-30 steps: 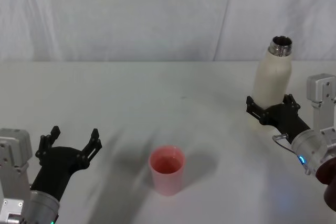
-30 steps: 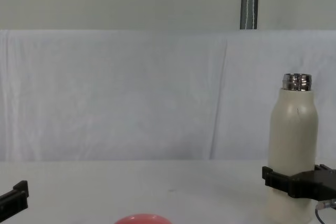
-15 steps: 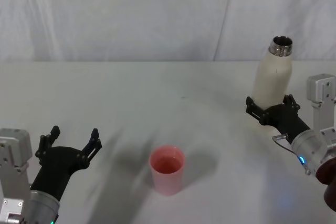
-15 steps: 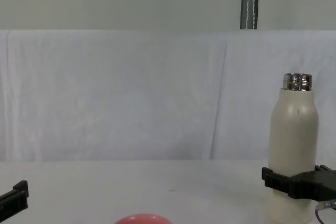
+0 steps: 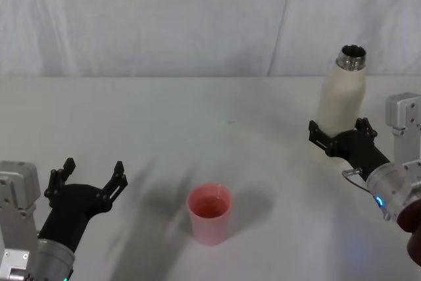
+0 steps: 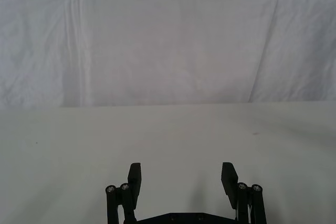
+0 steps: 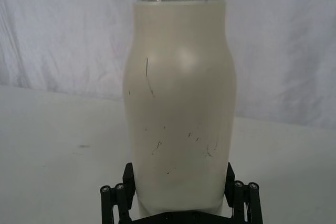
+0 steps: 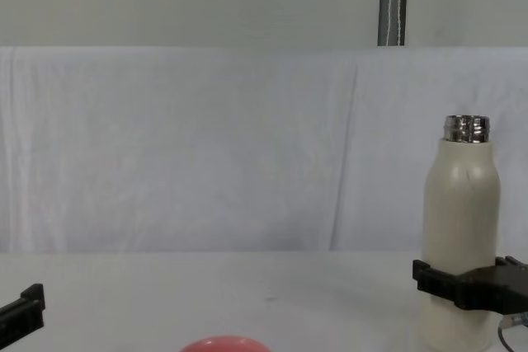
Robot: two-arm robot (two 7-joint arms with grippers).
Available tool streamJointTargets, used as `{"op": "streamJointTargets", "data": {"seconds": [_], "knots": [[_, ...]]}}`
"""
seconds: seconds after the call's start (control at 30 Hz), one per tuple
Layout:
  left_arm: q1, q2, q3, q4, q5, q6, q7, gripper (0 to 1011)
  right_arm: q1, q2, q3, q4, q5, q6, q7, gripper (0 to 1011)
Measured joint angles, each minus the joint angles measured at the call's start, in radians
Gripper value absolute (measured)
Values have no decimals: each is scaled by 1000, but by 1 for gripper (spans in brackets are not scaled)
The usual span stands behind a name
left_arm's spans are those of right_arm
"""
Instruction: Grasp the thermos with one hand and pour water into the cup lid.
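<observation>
The thermos (image 5: pixel 341 100) stands upright on the table at the far right, cream-white with its open silver neck on top; it also shows in the chest view (image 8: pixel 460 237) and close up in the right wrist view (image 7: pixel 178 103). My right gripper (image 5: pixel 337 133) (image 7: pixel 178 174) (image 8: pixel 466 279) is open around it low on the body, one black jaw at each side. The pink cup lid sits open-side up near the table's front middle, its rim (image 8: pixel 224 344) peeking into the chest view. My left gripper (image 5: pixel 89 172) (image 6: pixel 181 174) hovers open at the front left, holding nothing.
A white cloth hangs as a backdrop behind the table. A grey pole (image 8: pixel 393 2) rises behind the backdrop. Bare tabletop lies between the cup lid and the thermos.
The right gripper has opened a touch wider around the thermos. The left gripper and the cup lid have not moved.
</observation>
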Motion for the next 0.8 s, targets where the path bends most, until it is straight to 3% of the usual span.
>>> {"op": "streamJointTargets", "data": {"seconds": [0.8], "knots": [[0, 0, 0, 0, 0, 0, 0, 1001, -124, 62, 25, -154, 32, 43, 19, 1002]]}}
